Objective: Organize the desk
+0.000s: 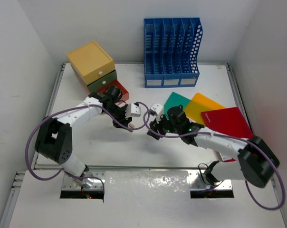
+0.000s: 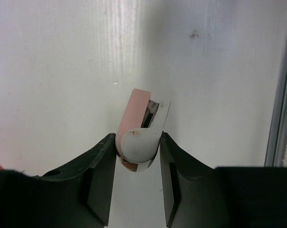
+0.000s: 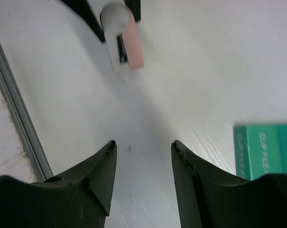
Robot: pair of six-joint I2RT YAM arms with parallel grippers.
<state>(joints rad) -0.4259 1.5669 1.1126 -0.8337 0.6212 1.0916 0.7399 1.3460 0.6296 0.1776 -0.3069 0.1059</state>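
Observation:
The desk (image 1: 91, 152) is a white tabletop with metal rails. My left gripper (image 1: 124, 124) is near its middle. In the left wrist view it (image 2: 138, 137) is shut on a small white and pink stapler (image 2: 139, 124), gripped at its rounded end well above the tabletop. My right gripper (image 1: 150, 132) faces it from the right. In the right wrist view it (image 3: 143, 143) is open and empty over bare desk, and the stapler (image 3: 124, 38) shows ahead of it between the left gripper's black fingers.
A blue slotted file rack (image 1: 172, 52) stands at the back. A yellow, green and orange drawer box (image 1: 93, 64) stands at the back left. Green (image 1: 176, 102), orange (image 1: 203, 105) and red (image 1: 229, 121) folders lie at the right; the green one (image 3: 264, 147) is near my right gripper.

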